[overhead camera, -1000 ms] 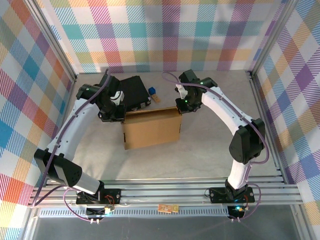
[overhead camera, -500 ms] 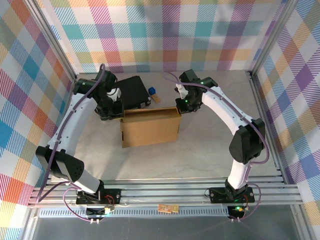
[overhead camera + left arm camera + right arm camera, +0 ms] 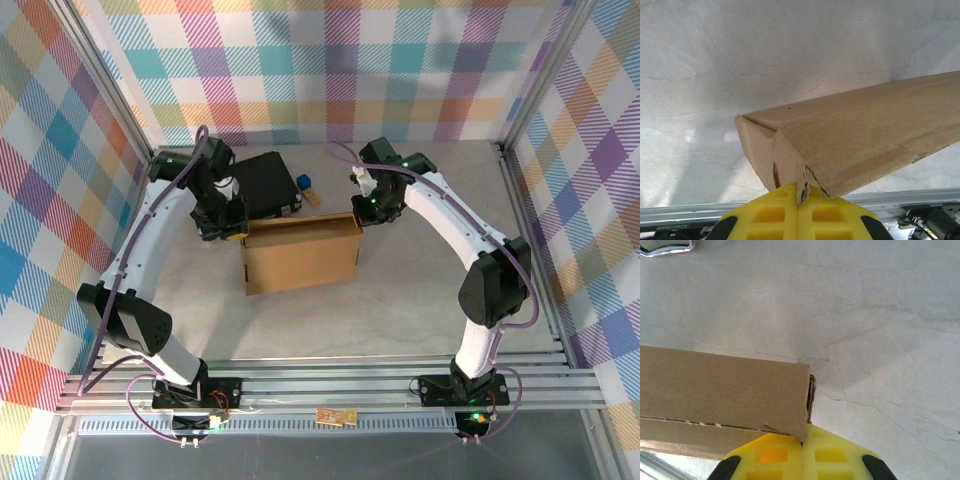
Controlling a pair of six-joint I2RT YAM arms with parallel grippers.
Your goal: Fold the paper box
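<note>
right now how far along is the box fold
Done: the box already stands as a shallow, open-topped shape rather than a flat sheet. In hand: the left gripper and right gripper each pinch a far corner. Left: probably pressing that far edge down and letting go; whether it is tucked shut I cannot tell.

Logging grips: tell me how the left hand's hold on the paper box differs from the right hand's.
The left hand pinches the paper box at its far left corner, the right hand at its far right corner. The cardboard looks ragged at the left hand, clean and square at the right hand. Both are shut on its edge.
</note>
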